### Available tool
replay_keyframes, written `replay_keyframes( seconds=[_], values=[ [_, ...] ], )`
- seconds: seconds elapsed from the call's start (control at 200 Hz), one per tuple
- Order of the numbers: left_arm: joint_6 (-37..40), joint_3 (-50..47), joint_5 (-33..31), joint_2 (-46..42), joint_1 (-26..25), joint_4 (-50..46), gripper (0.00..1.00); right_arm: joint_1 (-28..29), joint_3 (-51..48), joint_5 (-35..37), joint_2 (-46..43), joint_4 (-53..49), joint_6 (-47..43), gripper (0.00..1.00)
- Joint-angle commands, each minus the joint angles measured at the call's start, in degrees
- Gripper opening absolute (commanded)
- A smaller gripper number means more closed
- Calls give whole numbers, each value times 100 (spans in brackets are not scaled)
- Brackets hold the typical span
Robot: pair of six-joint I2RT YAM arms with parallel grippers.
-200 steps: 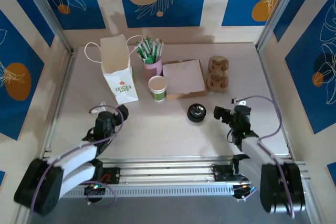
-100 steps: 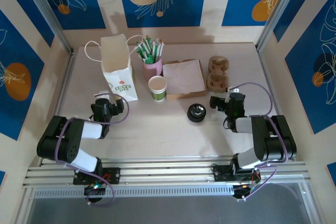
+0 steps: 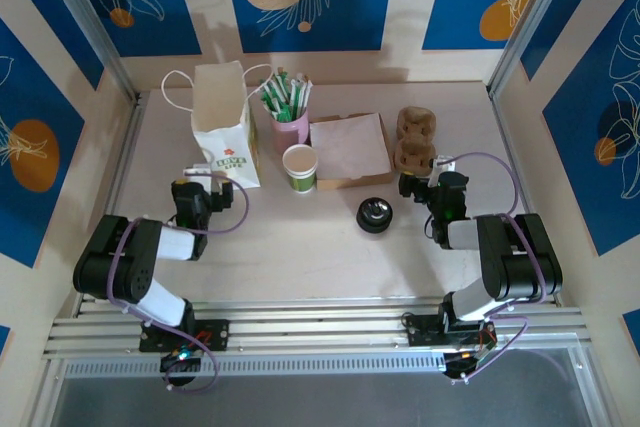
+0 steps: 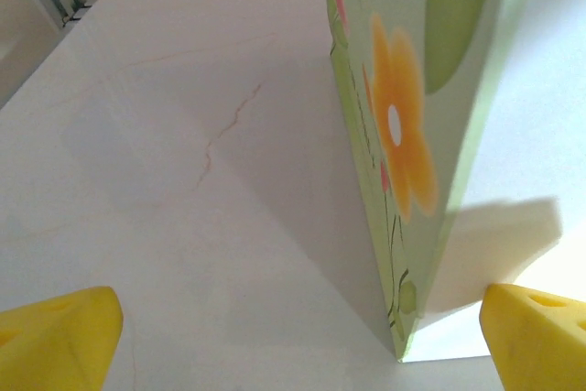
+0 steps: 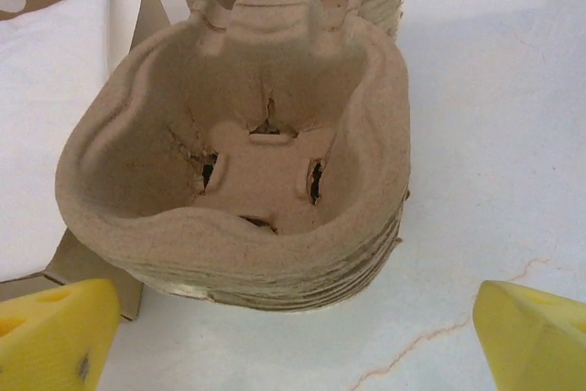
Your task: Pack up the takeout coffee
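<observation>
The takeout coffee cup (image 3: 300, 167), white over green and without its lid, stands at mid-table in front of the pink cup. Its black lid (image 3: 374, 214) lies apart on the table to the right. The white paper bag (image 3: 222, 127) stands upright at the back left. My left gripper (image 3: 207, 185) is open just in front of the bag. In the left wrist view the bag's flowered corner (image 4: 403, 180) stands between the yellow fingertips (image 4: 57, 336), untouched. My right gripper (image 3: 413, 185) is open, facing the stack of pulp cup carriers (image 5: 247, 153), with nothing held.
A pink cup of green-and-white sticks (image 3: 289, 112) stands beside the bag. A flat cardboard box with white napkins (image 3: 350, 147) lies between the coffee cup and the carriers (image 3: 415, 139). Frame posts and wall panels bound the table on three sides.
Both arms have folded in and pushed their grippers forward, the left up to the bag, the right up to the carriers. The bag has shifted slightly toward the back.
</observation>
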Motion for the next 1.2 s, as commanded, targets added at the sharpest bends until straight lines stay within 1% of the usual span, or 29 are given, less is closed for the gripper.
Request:
replay_keyframes(
  seconds=[0.0, 0.035, 0.1, 0.205, 0.255, 0.3, 0.33, 0.355, 0.38, 0.405, 0.43, 0.465, 0.535, 0.6, 0.68, 0.735, 0.805, 0.865, 0.92, 1.01, 1.085, 1.195],
  values=[
    [274, 64, 185, -163, 98, 273, 100, 71, 377, 227, -384, -366, -175, 99],
    [284, 62, 186, -295, 98, 176, 100, 115, 536, 322, -584, -789, -184, 99],
    [276, 118, 132, -581, 98, -178, 100, 231, 662, 387, -867, -1159, -328, 99],
    [239, 143, 26, -1277, 94, -781, 100, 751, 816, 681, -1441, -1567, -589, 99],
    [-72, 200, -229, -1759, 89, -1275, 100, 1023, 942, 701, -1704, -1747, -711, 99],
    [-431, 328, -556, -2275, 99, -1852, 100, 1162, 1119, 598, -1955, -1985, -574, 99],
    [-679, 436, -702, -2617, 98, -2269, 100, 1174, 1306, 445, -2138, -2286, -274, 99],
    [-942, 542, -816, -2885, 98, -2670, 100, 1143, 1468, 349, -2259, -2634, 146, 99],
    [-1186, 662, -931, -3120, 98, -3023, 100, 1090, 1659, 362, -2386, -3019, 631, 99],
    [-1379, 809, -981, -3333, 106, -3422, 100, 1051, 1844, 462, -2478, -3410, 1342, 99],
    [-1429, 972, -873, -3509, 119, -3761, 100, 982, 1997, 573, -2554, -3800, 1909, 99],
    [-1351, 1200, -593, -3696, 133, -4145, 100, 867, 2165, 569, -2613, -4142, 2470, 99],
    [-1300, 1550, -72, -3898, 133, -4672, 100, 631, 2582, 249, -2623, -4743, 2973, 99],
    [-1480, 1837, 160, -3959, 135, -5123, 100, 570, 3380, 371, -2268, -5794, 3173, 99],
    [-1722, 2212, 451, -3879, 133, -5822, 100, 591, 4496, 629, -1569, -7241, 3009, 99],
    [-1740, 2467, 611, -3807, 128, -6229, 100, 595, 5092, 694, -1058, -7886, 2813, 99],
    [-1799, 2584, 798, -3867, 131, -6411, 100, 606, 5692, 765, -460, -8524, 2645, 99],
    [-1891, 2569, 1024, -3939, 132, -6347, 100, 584, 6063, 728, -26, -8905, 2553, 99],
    [-1936, 2637, 1071, -3919, 133, -6460, 100, 577, 6326, 753, 332, -9164, 2524, 100],
    [-1890, 2780, 845, -3797, 127, -6904, 100, 535, 6650, 748, 784, -9403, 2447, 98],
    [-1807, 2603, 803, -3770, 125, -6906, 100, 491, 6911, 688, 1106, -9562, 2386, 95],
    [-1731, 2451, 721, -3802, 107, -6854, 100, 462, 7328, 705, 1564, -9867, 2274, 94]
  ],
)
